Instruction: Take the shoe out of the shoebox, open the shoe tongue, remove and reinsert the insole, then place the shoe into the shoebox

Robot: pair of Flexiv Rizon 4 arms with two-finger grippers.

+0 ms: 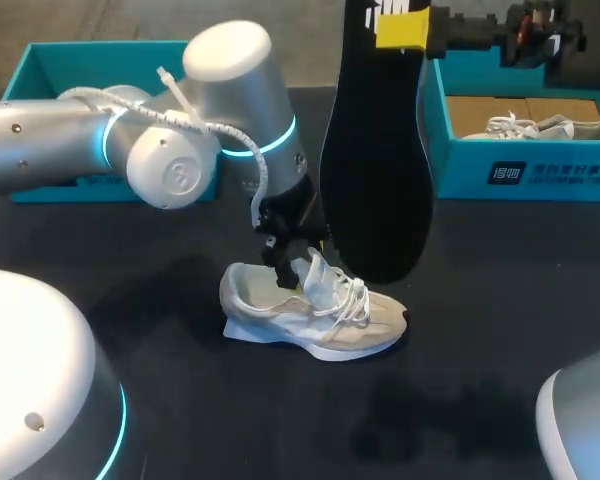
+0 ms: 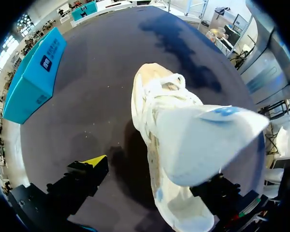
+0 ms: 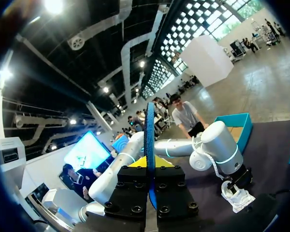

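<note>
A white and cream shoe (image 1: 315,310) stands on its sole on the black table, laces up. My left gripper (image 1: 290,248) stands over its opening, open wide. In the left wrist view the raised tongue (image 2: 203,140) lies against one finger, while the yellow-tipped finger (image 2: 94,162) is clear of the shoe (image 2: 157,111). My right gripper (image 1: 402,25) is high at the back, shut on the black insole (image 1: 375,150), which hangs toe-down above the shoe. The right wrist view shows the insole (image 3: 150,140) edge-on between the fingers, with the shoe (image 3: 237,195) far below.
A teal shoebox (image 1: 520,165) at the back right holds another pale shoe (image 1: 550,125). A second teal box (image 1: 100,75) sits at the back left; the right one is also seen beside the shoe in the left wrist view (image 2: 34,77).
</note>
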